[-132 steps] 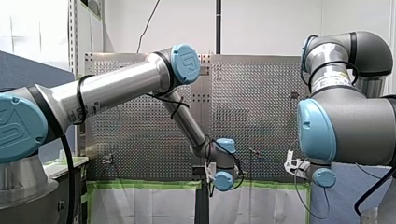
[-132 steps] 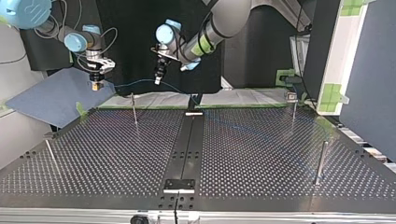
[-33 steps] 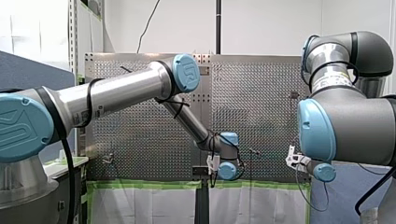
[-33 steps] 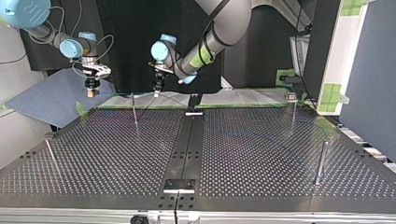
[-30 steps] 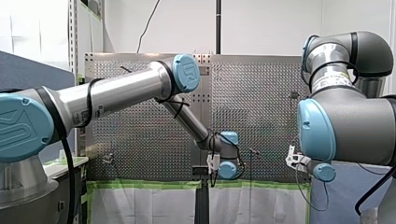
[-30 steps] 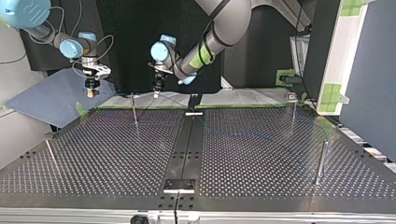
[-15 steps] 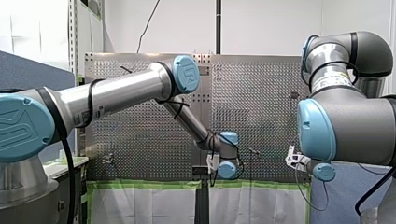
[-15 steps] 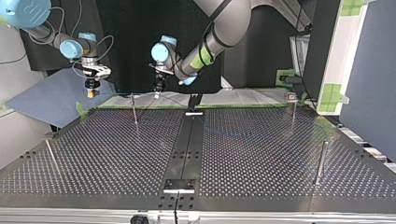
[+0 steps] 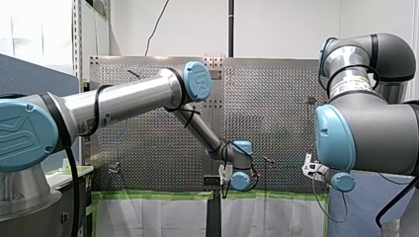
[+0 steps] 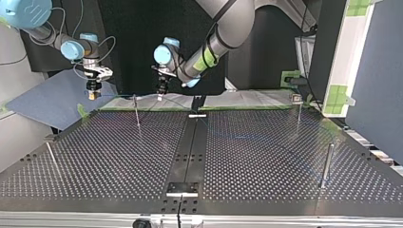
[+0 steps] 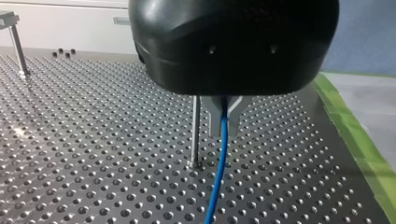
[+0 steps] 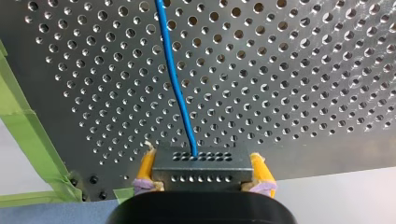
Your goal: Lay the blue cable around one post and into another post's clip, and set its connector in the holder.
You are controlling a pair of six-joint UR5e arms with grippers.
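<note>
Blue cable (image 11: 219,158) sits pinched in left pincer (image 11: 223,119); right pincer (image 12: 203,169) clamps its boxy, perforated connector (image 12: 201,163).

Near the table's (image 10: 266,156) far edge in the top view: the thin post (image 10: 136,110). Just right of that post, raised above the table — my left gripper (image 10: 161,95), clamped on the cable (image 11: 219,158). Left of the post, out past the table's edge — my right gripper (image 10: 91,95), pinching the connector (image 12: 201,164) between its pads. From connector past the post to my left gripper: the cable. Far right of the post, a clip post (image 10: 298,99); right and nearer the camera, a thick post (image 10: 326,164).
</note>
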